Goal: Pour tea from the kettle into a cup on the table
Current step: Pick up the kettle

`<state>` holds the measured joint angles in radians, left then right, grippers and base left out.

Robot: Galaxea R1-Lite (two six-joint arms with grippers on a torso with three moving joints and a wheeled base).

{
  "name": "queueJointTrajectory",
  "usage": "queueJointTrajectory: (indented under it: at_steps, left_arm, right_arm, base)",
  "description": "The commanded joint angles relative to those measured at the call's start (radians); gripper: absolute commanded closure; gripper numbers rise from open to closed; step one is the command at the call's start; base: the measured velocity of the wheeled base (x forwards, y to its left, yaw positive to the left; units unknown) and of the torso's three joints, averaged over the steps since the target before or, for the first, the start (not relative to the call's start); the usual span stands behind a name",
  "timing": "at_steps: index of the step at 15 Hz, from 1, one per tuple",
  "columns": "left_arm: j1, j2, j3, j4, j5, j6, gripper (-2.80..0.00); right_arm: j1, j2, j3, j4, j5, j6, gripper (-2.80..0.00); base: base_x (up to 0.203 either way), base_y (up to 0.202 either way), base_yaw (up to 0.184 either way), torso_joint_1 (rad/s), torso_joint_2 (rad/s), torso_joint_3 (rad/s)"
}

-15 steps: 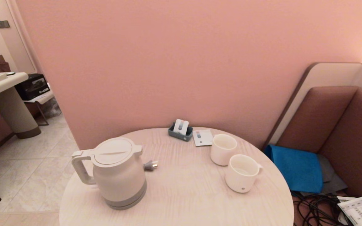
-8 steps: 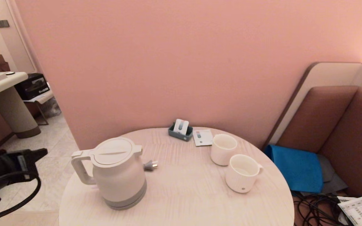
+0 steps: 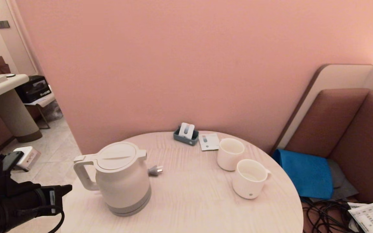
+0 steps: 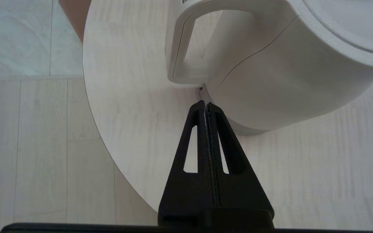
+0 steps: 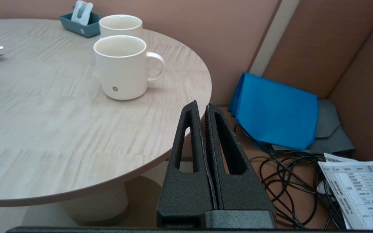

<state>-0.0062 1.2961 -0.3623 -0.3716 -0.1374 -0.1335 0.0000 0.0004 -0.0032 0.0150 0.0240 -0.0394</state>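
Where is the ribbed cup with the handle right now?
In the head view the cup stands upright on the right side of the table, just in front of the plain white cup and well right of the kettle.

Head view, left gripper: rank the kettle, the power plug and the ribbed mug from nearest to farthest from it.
Measured from the left gripper, low at the table's left edge:
1. kettle, just right of it, handle facing it.
2. power plug, beyond the kettle, mid-table.
3. ribbed mug, far right side.
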Motion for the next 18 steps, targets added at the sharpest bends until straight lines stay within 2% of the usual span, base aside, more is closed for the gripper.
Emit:
queueJointTrajectory:
  at_steps: [1,5,8,9,16,18]
  left_arm:
    - [0.000,0.018,0.020,-0.019,-0.001,0.001,0.00]
    - [0.000,0.048,0.007,-0.033,0.001,0.014,0.00]
    - [0.003,0.116,0.016,-0.142,0.009,0.025,0.00]
    - [0.003,0.121,0.014,-0.150,0.010,0.026,-2.80]
    - [0.007,0.164,0.006,-0.153,0.010,0.027,-2.80]
    - [0.016,0.198,0.006,-0.190,0.010,0.027,-2.80]
  right_arm:
    - [0.000,0.000,0.000,0.000,0.001,-0.001,0.00]
    - [0.000,0.000,0.000,0.000,0.001,-0.001,0.00]
    - [0.000,0.000,0.000,0.000,0.001,-0.001,0.00]
    - [0.000,0.000,0.000,0.000,0.001,-0.001,0.00]
    - [0.000,0.000,0.000,0.000,0.001,-0.001,0.00]
    - [0.000,0.000,0.000,-0.001,0.001,-0.001,0.00]
  base:
    - [0.000,0.000,0.000,0.000,0.00,0.000]
    - [0.000,0.000,0.000,0.000,0.00,0.000]
    - [0.000,0.000,0.000,0.000,0.00,0.000]
    - [0.000,0.000,0.000,0.000,0.00,0.000]
    - [0.000,0.000,0.000,0.000,0.00,0.000]
    - [0.000,0.000,0.000,0.000,0.00,0.000]
